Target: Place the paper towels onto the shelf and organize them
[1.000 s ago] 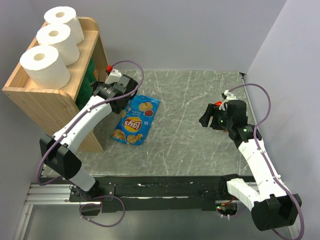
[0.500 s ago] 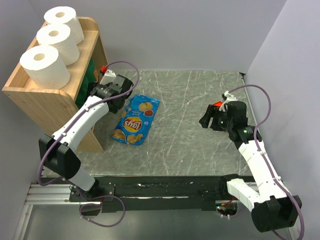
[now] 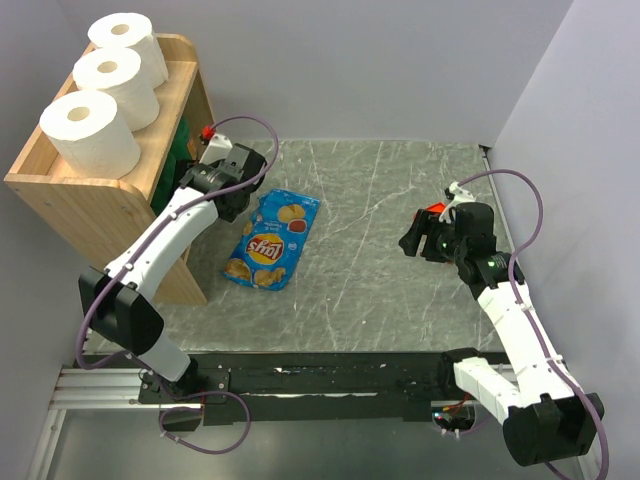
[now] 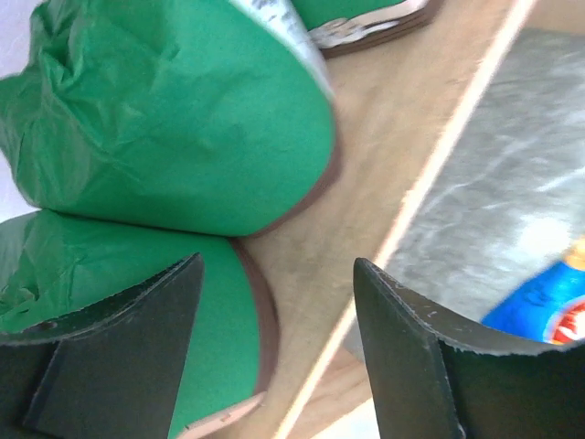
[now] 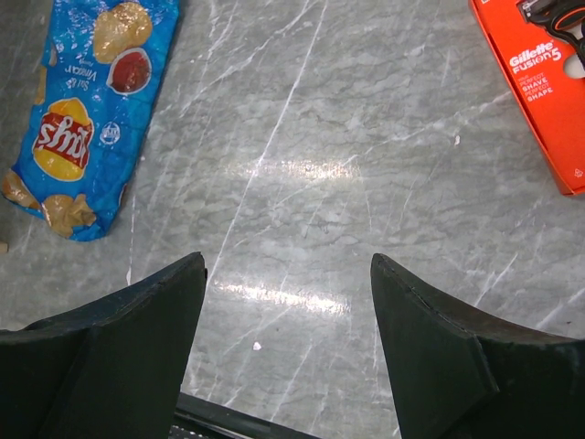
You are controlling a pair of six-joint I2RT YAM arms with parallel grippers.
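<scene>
Three white paper towels (image 3: 88,130) stand in a row on the top tray of the wooden shelf (image 3: 95,205). Dark green paper towels (image 4: 174,119) lie on their sides on a lower wooden tier; another green roll (image 4: 110,274) sits just below it, and the edge of a third (image 4: 356,9) shows at the top. My left gripper (image 4: 277,265) is at that tier, open, with the edge of the lower green roll and bare shelf board between its fingers; the lower green roll lies beside the left finger (image 4: 119,357). From above, the left gripper (image 3: 200,182) reaches into the shelf's side. My right gripper (image 5: 286,261) hangs open over bare table.
A blue chip bag (image 3: 270,240) lies on the grey marbled table next to the shelf's foot. An orange razor box (image 5: 539,82) lies on the table close to the right gripper (image 3: 410,240). Walls close the table in at the back and on the right.
My left wrist has shifted a little to the left, closer in to the shelf's lower tier. The right arm has stayed where it was.
</scene>
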